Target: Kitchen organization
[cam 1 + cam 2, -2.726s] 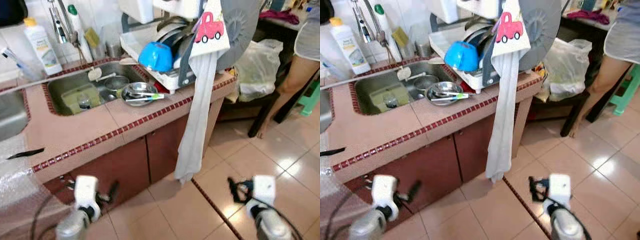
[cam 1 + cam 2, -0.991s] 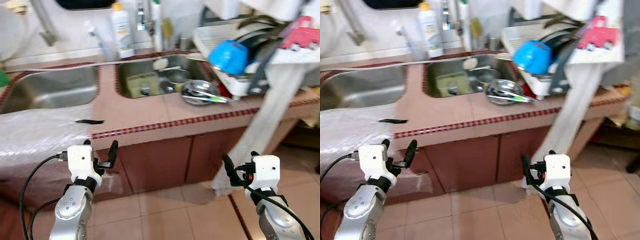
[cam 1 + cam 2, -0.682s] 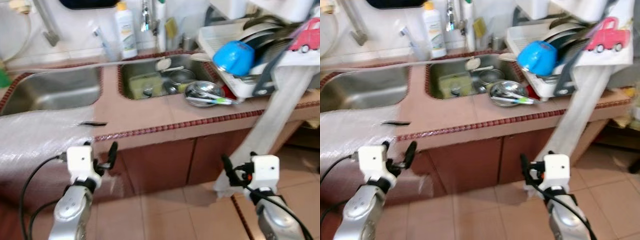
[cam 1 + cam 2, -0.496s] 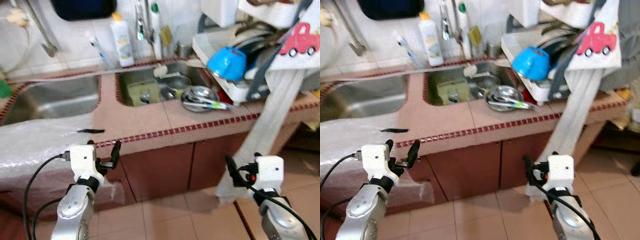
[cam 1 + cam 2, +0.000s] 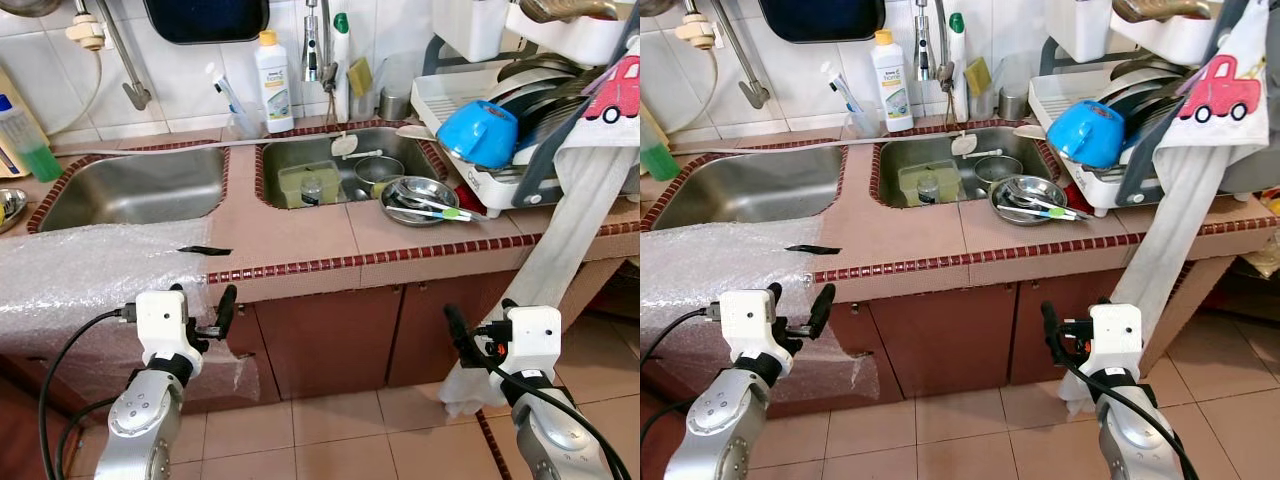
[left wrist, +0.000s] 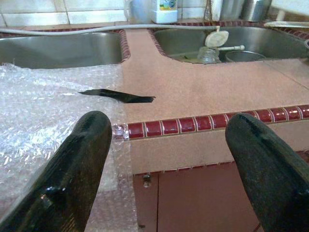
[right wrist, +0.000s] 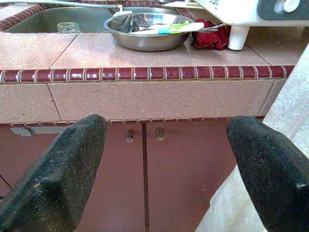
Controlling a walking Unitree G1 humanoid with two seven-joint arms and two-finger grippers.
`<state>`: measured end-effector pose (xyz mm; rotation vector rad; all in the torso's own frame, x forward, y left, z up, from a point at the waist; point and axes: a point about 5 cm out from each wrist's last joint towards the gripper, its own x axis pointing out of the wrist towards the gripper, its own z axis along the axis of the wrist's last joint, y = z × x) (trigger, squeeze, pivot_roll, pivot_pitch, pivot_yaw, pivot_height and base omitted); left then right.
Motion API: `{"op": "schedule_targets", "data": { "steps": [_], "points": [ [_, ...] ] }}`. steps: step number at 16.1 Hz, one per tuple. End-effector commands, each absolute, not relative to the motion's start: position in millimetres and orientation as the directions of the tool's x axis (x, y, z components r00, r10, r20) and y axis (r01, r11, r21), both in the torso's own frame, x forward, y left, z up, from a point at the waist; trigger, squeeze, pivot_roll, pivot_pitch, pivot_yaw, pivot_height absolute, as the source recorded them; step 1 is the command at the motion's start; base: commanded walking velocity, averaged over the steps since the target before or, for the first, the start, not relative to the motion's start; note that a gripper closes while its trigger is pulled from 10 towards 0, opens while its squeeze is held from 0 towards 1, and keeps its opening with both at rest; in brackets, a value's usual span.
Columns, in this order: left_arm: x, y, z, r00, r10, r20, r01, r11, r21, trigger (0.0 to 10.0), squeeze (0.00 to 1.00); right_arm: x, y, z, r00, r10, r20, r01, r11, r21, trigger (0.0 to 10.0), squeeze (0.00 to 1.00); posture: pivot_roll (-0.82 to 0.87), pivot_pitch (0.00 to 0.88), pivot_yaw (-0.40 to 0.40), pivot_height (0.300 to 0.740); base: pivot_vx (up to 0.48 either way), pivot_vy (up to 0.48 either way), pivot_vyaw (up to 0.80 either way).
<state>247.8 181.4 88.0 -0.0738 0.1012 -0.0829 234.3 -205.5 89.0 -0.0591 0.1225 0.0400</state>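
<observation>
You are looking at a pink surface (image 5: 300, 235) with a row of dark red tiles along its front edge. Two metal sinks are set into it. The left sink (image 5: 135, 187) has nothing in it. The right sink (image 5: 345, 165) holds a green tub (image 5: 303, 184) and a small pot (image 5: 379, 168).

A shiny metal bowl (image 5: 418, 198) sits on the surface just in front of the right sink. It holds some spoons and a thing with a green handle (image 5: 447, 211). Next to it is a white dish rack (image 5: 490, 185) with plates and a blue bowl (image 5: 477, 132) tipped on its side. A long white towel (image 5: 570, 220) with a red truck on it hangs from the rack down toward the floor.

Bubble wrap (image 5: 85, 270) covers the left part of the surface and hangs over the edge. A small black strip (image 5: 204, 250) lies at its edge.

A white bottle (image 5: 270, 68) stands by the wall behind the sinks, near the tap (image 5: 312, 45).

Your left tool (image 5: 198, 308) is just above the height of the pink surface, at its front edge, by the bubble wrap. Its fingers are spread wide and hold nothing. Your right tool (image 5: 472, 320) is at about the same height, close to the hanging towel. Its fingers are spread wide too, and hold nothing.
</observation>
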Motion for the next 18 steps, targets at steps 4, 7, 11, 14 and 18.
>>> {"op": "schedule_targets", "data": {
  "steps": [4,7,11,14,18],
  "points": [
    [248.4,183.5,86.6,0.992,-0.065,-0.108,0.059,0.996,-0.061,10.0,0.0,239.0,-200.8,98.9,0.995,0.047,-0.086,-0.052,0.997,-0.062,10.0,0.0,0.0,0.0,0.073,0.74,0.0,0.0,0.0],
    [249.5,182.3,87.7,0.994,-0.065,-0.092,0.058,0.995,-0.08,10.0,0.0,239.9,-199.9,100.6,0.995,0.054,-0.08,-0.059,0.996,-0.064,10.0,0.0,0.0,0.0,0.068,0.74,0.0,0.0,0.53],
    [248.1,181.5,84.8,0.994,-0.053,-0.098,0.044,0.995,-0.091,10.0,0.0,240.6,-201.0,100.2,0.995,0.052,-0.083,-0.057,0.997,-0.058,10.0,0.0,0.0,0.0,0.063,0.74,0.0,0.0,0.5],
    [249.6,180.1,84.4,0.993,-0.065,-0.103,0.055,0.994,-0.096,10.0,0.0,241.2,-201.3,100.3,0.995,0.048,-0.083,-0.053,0.997,-0.052,10.0,0.0,0.0,0.0,0.065,0.74,0.0,0.0,0.0],
    [251.1,180.8,83.5,0.992,-0.067,-0.11,0.056,0.994,-0.098,10.0,0.0,241.8,-199.7,100.0,0.995,0.051,-0.082,-0.055,0.997,-0.049,10.0,0.0,0.0,0.0,0.068,0.74,0.0,0.0,0.0]
  ]
}}
